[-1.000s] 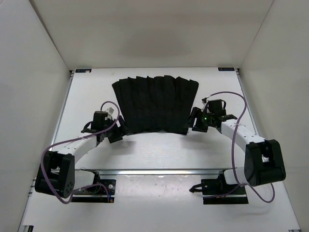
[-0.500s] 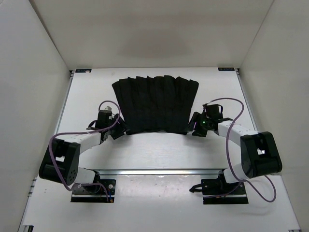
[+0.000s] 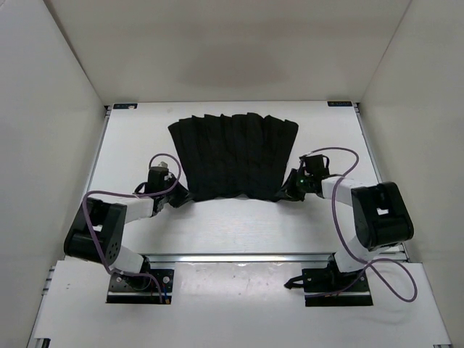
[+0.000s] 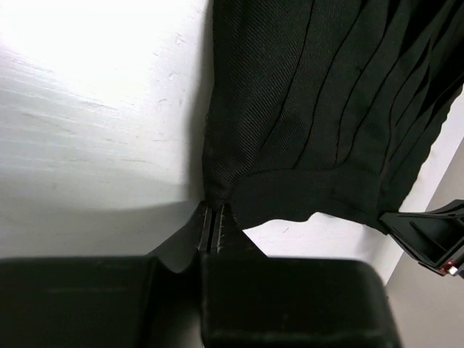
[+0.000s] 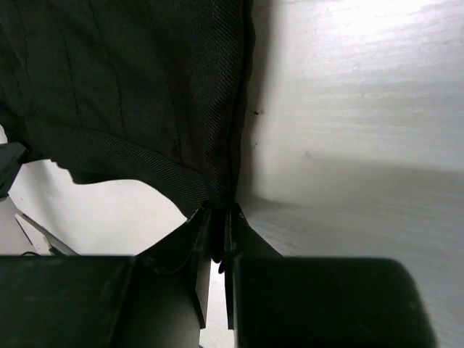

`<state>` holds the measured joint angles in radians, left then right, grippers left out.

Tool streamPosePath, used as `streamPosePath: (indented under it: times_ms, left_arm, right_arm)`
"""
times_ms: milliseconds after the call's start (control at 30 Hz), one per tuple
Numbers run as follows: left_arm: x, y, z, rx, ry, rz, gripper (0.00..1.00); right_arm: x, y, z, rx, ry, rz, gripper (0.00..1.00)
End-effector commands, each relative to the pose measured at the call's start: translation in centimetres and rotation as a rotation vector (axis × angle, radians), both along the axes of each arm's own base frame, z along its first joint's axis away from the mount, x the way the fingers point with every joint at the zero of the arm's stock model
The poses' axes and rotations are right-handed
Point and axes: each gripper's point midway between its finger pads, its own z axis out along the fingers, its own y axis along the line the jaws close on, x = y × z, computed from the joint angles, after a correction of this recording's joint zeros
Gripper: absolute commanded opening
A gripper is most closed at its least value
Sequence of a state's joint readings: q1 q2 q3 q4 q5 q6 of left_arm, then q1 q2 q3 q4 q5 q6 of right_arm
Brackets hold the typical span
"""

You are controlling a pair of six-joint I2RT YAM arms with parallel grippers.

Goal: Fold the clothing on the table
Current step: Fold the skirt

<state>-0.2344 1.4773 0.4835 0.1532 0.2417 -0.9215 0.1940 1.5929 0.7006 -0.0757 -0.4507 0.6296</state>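
Wall (image 3: 43, 159), plain and white, closes the scene on the left and meets the surface (image 3: 239, 225), a white rectangular top. A small dark bracket (image 3: 125, 106) sits at the far left corner; the bluish mark on it is too small to read. The left arm lies low with a purple cable (image 3: 85, 210) looped around it. Its base plate (image 3: 141, 284) is fixed just in front of a silver rail (image 3: 239, 257) that runs across the near side.

The left end effector (image 3: 181, 194) is down at the surface, jaws pressed together on the near left corner of the clothing (image 3: 233, 156). In the left wrist view the fingertips (image 4: 204, 230) pinch a small fold of the hem.

The clothing lies spread flat in the middle of the surface, toward the far side. It is black, fans out wider at its far edge and has lengthwise pleat lines. Bare white top surrounds it on every side, and only the two end effectors touch it.

The right end effector (image 3: 284, 190) is likewise closed tight, on the near right corner. The right wrist view shows the cloth edge caught between its fingertips (image 5: 201, 246). A green light (image 3: 301, 174) glows on the right arm, and a second purple cable (image 3: 337, 149) arcs above it. A second bracket (image 3: 339, 104) marks the far right corner. A right wall (image 3: 420, 116) and a back wall (image 3: 232, 51), both white, enclose the rest.
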Motion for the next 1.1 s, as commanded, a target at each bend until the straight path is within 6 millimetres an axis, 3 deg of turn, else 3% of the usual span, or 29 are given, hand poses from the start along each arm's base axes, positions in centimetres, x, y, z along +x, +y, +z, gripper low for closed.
streamPosePath:
  times_ms: [0,33,133,200,267,367,433,467,533,567,700,800,867,933,1000,1033,1067]
  left_arm:
    - [0.8,-0.1,3.1,-0.026,-0.077,-0.055,0.0]
    - [1.1,0.2,3.7,-0.027,-0.086,-0.048,0.0]
    - [2.5,0.7,8.8,-0.006,-0.189,-0.054,0.0]
    - [2.0,1.1,11.8,0.034,-0.238,-0.069,0.0]
    - [1.6,1.2,13.7,0.063,-0.275,-0.069,0.0]
    - [-0.6,2.2,13.0,0.087,-0.254,-0.067,0.0]
    - [-3.4,2.7,10.2,0.082,-0.172,-0.082,0.0]
    - [-4.1,2.6,9.6,0.079,-0.159,-0.098,0.0]
    - [-6.9,2.2,8.3,0.09,-0.122,-0.137,0.0]
    - [-7.9,2.2,7.5,0.1,-0.104,-0.15,0.0]
    - [-11.4,1.8,8.6,0.069,-0.103,-0.184,0.0]
    - [-12.6,1.6,8.5,0.042,-0.099,-0.209,0.0]
    - [-11.6,1.0,9.4,0.024,-0.13,-0.217,0.0]
    - [-9.4,0.5,10.7,0.022,-0.168,-0.223,0.0]
    - [-4.8,-0.5,14.1,0.018,-0.236,-0.23,0.0]
    - [-3.4,-0.8,15.3,0.022,-0.256,-0.228,0.0]
    - [-0.5,-1.1,18.1,0.034,-0.306,-0.218,0.0]
  right_arm:
    - [1.2,-0.8,3.6,0.003,-0.079,0.009,0.0]
    - [1.1,-1.0,4.9,-0.003,-0.114,0.025,0.0]
    - [2.4,-2.2,10.5,-0.016,-0.25,0.033,0.0]
    - [2.3,-2.6,14.1,-0.004,-0.337,0.053,0.0]
    - [1.4,-3.3,15.6,-0.019,-0.356,0.033,0.0]
    - [-0.5,-3.7,15.4,-0.046,-0.323,0.034,0.0]
    - [-2.8,-3.6,13.7,-0.038,-0.269,0.065,0.0]
    - [-3.7,-3.3,13.7,-0.021,-0.264,0.081,0.0]
    - [-6.5,-3.1,11.6,-0.018,-0.199,0.102,0.0]
    - [-7.5,-3.0,11.7,-0.02,-0.198,0.112,0.0]
    - [-11.6,-3.3,10.4,-0.028,-0.107,0.126,0.0]
    - [-12.9,-3.2,9.8,-0.007,-0.087,0.15,0.0]
    - [-12.3,-3.1,9.8,0.008,-0.097,0.147,0.0]
    - [-9.4,-2.7,10.6,0.01,-0.13,0.145,0.0]
    - [-4.1,-1.8,14.9,0.011,-0.291,0.149,0.0]
    - [-2.2,-1.7,15.2,-0.005,-0.299,0.136,0.0]
    - [0.6,-1.0,19.1,-0.013,-0.421,0.139,0.0]
